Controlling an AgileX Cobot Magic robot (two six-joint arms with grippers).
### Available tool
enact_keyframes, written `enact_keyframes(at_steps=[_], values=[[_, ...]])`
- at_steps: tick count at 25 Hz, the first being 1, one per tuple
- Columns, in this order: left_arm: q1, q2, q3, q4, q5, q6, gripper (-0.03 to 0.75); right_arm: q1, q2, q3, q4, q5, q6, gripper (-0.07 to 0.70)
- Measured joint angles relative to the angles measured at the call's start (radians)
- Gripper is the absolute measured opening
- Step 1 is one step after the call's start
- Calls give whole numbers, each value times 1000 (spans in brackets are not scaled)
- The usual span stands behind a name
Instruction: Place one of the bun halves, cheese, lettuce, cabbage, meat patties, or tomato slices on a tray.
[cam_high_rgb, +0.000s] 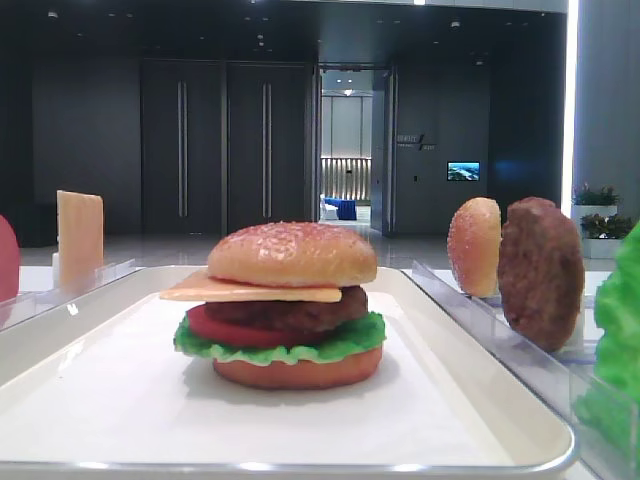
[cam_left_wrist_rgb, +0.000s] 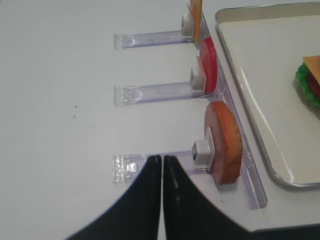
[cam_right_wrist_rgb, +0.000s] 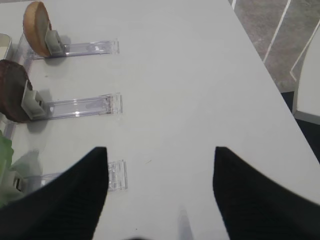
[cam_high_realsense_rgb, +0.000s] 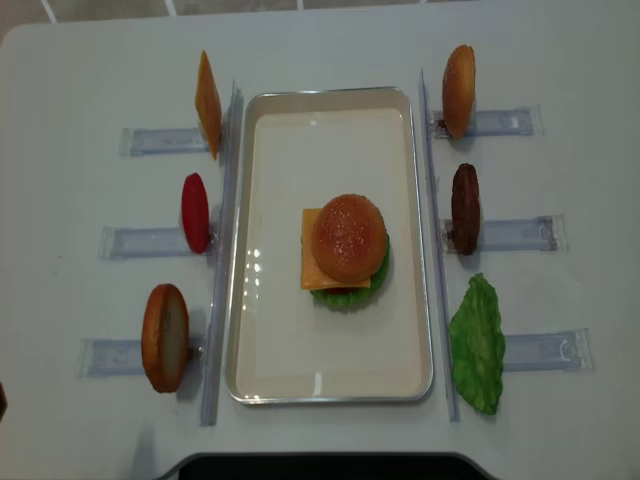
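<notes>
Burger stack (cam_high_realsense_rgb: 346, 250) sits mid-tray (cam_high_realsense_rgb: 270, 370), domed bun top (cam_high_rgb: 292, 253) crowning cheese (cam_high_rgb: 250, 291). Left claw (cam_left_wrist_rgb: 162, 162), pressed together and empty, hangs off the tray's left edge, beside the racked bottom bun (cam_left_wrist_rgb: 226, 142). Right claw (cam_right_wrist_rgb: 160, 165), spread and empty, hovers over bare tabletop (cam_right_wrist_rgb: 190, 75) rightward.

text: none legible | far wall sign (cam_high_rgb: 414, 141) — lettering too small to read | wall screen (cam_high_rgb: 463, 171) — blurred, nothing readable | tray (cam_high_realsense_rgb: 262, 380), racks, food — no labels or brands
</notes>
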Motion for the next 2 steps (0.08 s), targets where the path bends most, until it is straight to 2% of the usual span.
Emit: enact_keyframes(at_steps=[2], values=[[0,0,0,0,0,0,1,0,0,0,0,0,0,433]])
